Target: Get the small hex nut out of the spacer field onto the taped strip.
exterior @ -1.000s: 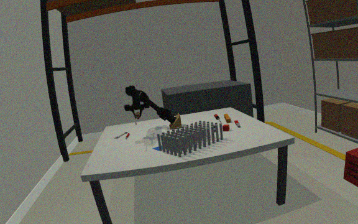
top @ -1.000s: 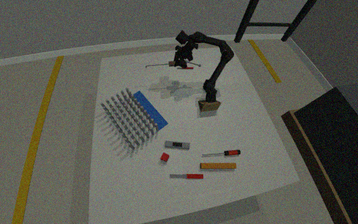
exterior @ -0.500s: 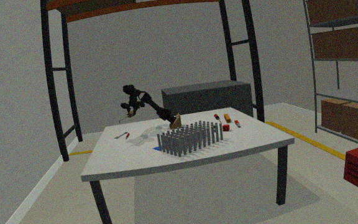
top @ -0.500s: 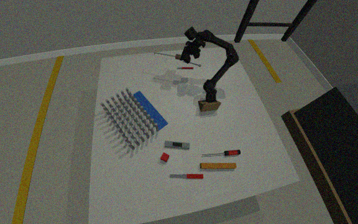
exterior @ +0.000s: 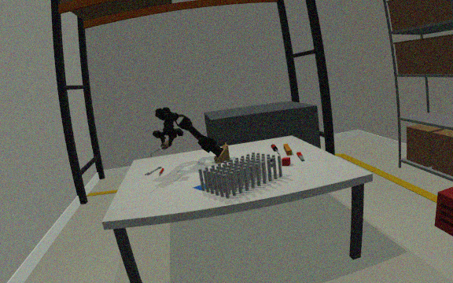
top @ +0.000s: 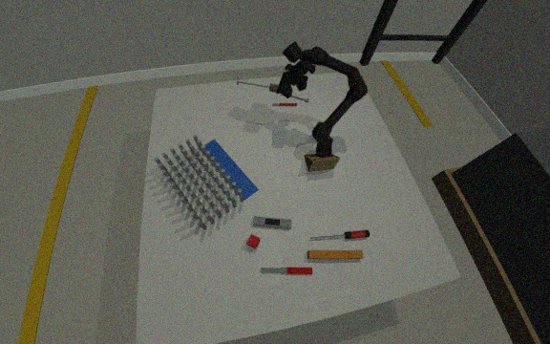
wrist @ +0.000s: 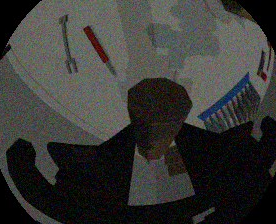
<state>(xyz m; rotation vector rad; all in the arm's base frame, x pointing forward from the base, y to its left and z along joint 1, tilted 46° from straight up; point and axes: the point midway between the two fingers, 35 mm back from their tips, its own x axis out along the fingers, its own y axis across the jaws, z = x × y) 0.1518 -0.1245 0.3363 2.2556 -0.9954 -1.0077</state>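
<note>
My gripper [top: 281, 88] [exterior: 164, 144] [wrist: 153, 125] is shut on a thin metal rod tool with a tan wooden handle [top: 273, 87] and holds it high above the far side of the table, well away from the spacers. The rod [top: 251, 84] sticks out to the left in the top view. The grey standing spacers [top: 198, 187] [exterior: 242, 174] form a dense field. The blue taped strip [top: 231, 168] [exterior: 198, 188] [wrist: 229, 104] lies along the field's far right side. The hex nut is hidden among the spacers.
A small red-handled tool [top: 285, 104] [exterior: 161, 171] [wrist: 97, 48] and a grey tool [exterior: 152, 171] [wrist: 66, 47] lie below the gripper. A grey block [top: 271, 223], red cube [top: 253, 241], screwdriver [top: 342, 235], orange bar [top: 335, 254] and red-grey tool [top: 286, 270] lie to the right of the field. The arm's base [top: 322, 162] stands mid-table.
</note>
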